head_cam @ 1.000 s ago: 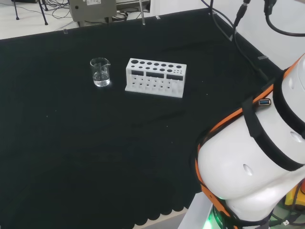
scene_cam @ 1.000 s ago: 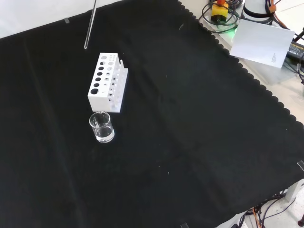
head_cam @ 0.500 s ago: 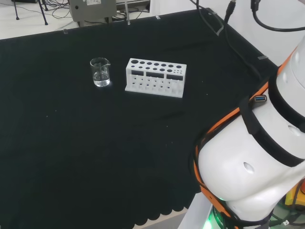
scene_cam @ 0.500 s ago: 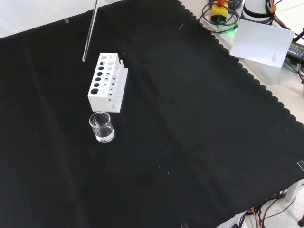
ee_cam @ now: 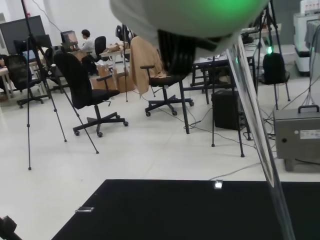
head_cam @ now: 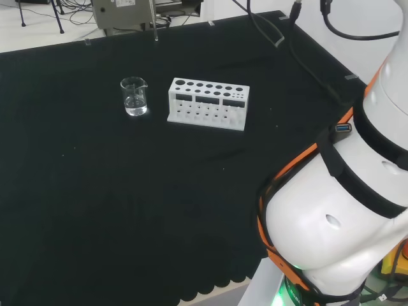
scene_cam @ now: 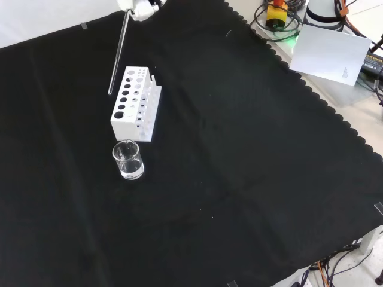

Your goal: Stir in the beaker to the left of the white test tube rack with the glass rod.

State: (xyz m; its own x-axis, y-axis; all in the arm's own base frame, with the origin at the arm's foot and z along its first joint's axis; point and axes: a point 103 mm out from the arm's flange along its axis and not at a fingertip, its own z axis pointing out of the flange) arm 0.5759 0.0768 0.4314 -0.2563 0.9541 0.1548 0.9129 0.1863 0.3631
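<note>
A clear glass beaker with a little liquid stands on the black cloth, just left of the white test tube rack in the head view. In the front view it stands just below the rack. The hand enters at the front view's top edge, shut on the glass rod. The rod hangs down, slightly slanted, and its lower tip is in the air beside the rack's far left side. In the head view the rod is a thin line behind the beaker. The wrist view has the rod crossing close by.
The arm's white links fill the head view's lower right. A white sheet of paper and cables lie off the cloth's scalloped edge at the front view's upper right. A grey box stands behind the bench.
The rod has come lower in the front view, towards the rack and beaker, and shifted left in the head view. The hand has come into the front view's top edge.
</note>
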